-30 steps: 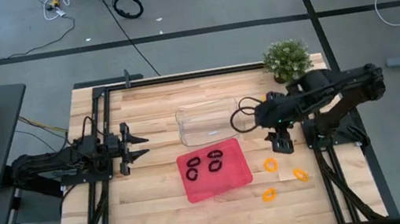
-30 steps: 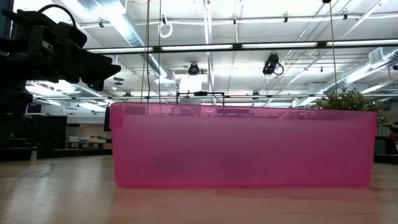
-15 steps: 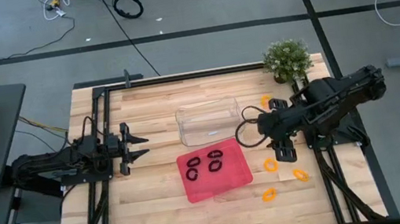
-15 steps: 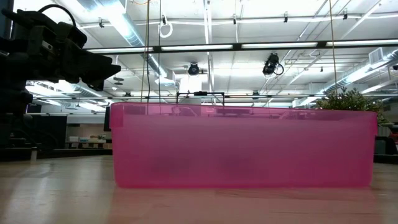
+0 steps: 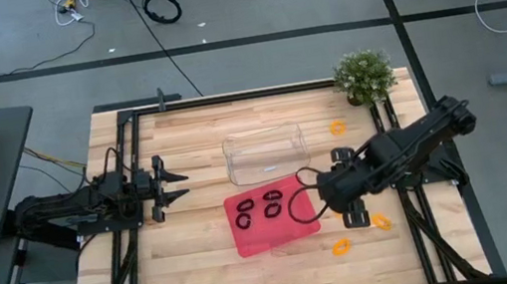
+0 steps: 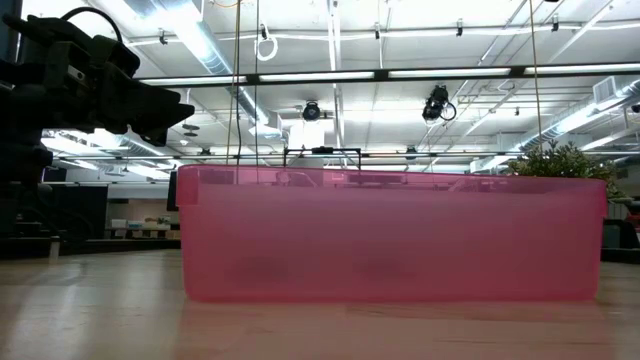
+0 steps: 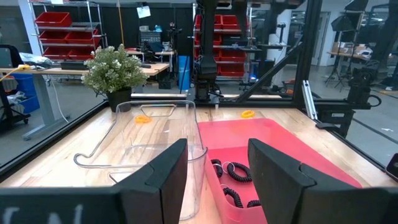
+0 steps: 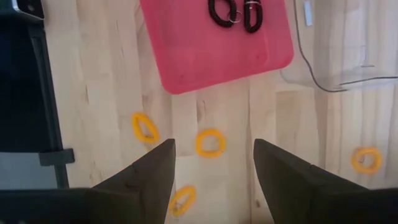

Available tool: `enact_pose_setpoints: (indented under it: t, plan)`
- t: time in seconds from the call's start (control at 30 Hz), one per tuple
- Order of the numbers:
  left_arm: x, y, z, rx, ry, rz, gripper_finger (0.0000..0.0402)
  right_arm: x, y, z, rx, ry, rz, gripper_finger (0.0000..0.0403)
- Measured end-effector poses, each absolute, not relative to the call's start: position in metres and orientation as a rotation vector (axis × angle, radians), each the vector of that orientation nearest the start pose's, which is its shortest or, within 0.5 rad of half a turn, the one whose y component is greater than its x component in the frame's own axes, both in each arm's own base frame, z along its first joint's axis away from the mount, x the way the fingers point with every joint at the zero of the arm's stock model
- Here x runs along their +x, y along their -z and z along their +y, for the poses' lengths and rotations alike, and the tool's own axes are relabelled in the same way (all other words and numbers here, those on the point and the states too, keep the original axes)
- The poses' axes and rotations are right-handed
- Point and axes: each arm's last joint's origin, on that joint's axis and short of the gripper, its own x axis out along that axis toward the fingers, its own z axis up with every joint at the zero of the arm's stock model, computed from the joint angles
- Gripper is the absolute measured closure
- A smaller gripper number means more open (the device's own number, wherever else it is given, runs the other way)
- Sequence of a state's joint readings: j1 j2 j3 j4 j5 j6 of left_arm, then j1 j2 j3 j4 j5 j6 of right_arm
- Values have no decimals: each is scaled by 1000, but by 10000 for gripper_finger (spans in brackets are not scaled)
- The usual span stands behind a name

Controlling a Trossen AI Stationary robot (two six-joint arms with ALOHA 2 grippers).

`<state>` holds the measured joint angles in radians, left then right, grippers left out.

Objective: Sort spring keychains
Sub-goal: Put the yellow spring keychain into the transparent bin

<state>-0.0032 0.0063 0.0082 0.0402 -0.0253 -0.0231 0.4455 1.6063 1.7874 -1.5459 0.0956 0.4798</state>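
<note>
While the right gripper (image 8: 211,163) hangs with jaws spread above an orange keychain (image 8: 210,143), it should centre and drop straight. Three more orange loops (image 8: 145,127) lie beside it; the red tray (image 8: 211,56) with black keychains (image 8: 235,12) sits ahead, bench edge close behind. Left gripper (image 5: 172,186) waits apart, jaws spread.

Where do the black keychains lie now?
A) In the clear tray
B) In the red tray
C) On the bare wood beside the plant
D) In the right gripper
B: the high view shows the black keychains inside the red tray; only orange ones, such as the orange keychain, lie on the wood.
</note>
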Motion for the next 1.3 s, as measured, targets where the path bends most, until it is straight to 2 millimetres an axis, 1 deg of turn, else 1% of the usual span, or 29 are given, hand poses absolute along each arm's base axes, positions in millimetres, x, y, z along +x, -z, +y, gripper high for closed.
enact_pose_setpoints:
  t: [0.23, 1.0, 1.1, 1.3]
  plan:
    - [97, -170, 0, -24, -22, -42, 229, 253, -375, 123, 54, 33, 1337, 181]
    - [98, -170, 0, -24, -21, -42, 229, 237, -375, 152, 118, 41, 1333, 181]
    - [98, -170, 0, -24, -21, -42, 229, 234, -369, 153, 114, 49, 1349, 181]
    - [98, -170, 0, -24, -22, -42, 229, 224, -349, 154, 141, 52, 1361, 181]
